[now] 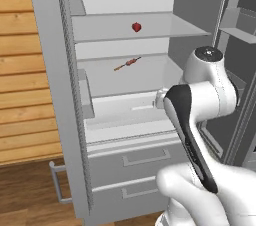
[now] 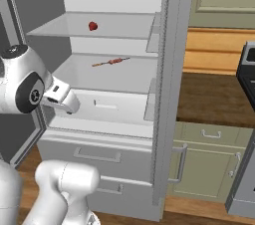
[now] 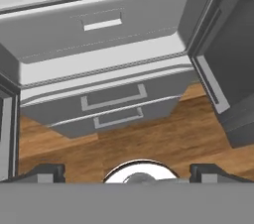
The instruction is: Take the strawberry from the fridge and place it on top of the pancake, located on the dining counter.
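The strawberry (image 1: 136, 27) sits alone on an upper shelf (image 1: 165, 29) of the open fridge (image 1: 125, 100), near the shelf's middle, free to be approached from the front. At about seven o'clock from it, one shelf down, lies a thin skewer (image 1: 128, 63), well apart. The end effector (image 3: 127, 172) hangs low before the fridge, facing down toward the two bottom drawers (image 3: 114, 103) and wooden floor (image 3: 163, 143); its fingers are spread wide and hold nothing, probably readied for reaching in.
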You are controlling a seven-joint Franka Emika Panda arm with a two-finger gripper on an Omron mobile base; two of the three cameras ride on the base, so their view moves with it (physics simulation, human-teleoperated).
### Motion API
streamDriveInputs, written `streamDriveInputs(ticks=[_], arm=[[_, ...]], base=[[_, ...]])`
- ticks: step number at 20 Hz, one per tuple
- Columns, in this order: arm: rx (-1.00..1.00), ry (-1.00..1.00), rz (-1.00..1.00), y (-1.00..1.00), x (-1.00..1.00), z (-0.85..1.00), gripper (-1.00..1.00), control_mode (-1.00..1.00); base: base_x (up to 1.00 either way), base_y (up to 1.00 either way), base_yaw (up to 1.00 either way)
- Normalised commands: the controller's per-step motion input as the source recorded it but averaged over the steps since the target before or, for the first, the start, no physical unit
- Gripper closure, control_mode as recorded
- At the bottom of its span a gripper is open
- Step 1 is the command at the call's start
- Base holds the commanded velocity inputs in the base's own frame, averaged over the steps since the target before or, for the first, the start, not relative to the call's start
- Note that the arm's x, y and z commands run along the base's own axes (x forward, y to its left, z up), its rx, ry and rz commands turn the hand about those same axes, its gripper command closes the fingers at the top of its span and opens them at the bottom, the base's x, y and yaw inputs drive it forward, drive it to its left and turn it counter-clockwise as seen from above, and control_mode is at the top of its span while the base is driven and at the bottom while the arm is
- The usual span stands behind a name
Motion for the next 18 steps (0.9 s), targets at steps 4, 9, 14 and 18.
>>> streamDriveInputs(ticks=[4,9,14,18], arm=[[0.09,-0.11,0.07,-0.06,-0.09,0.0,-1.0,-1.0],[0.0,0.0,0.0,0.0,0.08,-0.01,-1.0,1.0],[0.0,0.0,0.0,0.0,0.0,0.0,-1.0,1.0],[0.0,0.0,0.0,0.0,0.0,0.0,-1.0,1.0]], base=[[0.0,0.0,0.0],[0.12,0.03,0.0],[0.89,0.38,0.07],[0.73,0.36,0.1]])
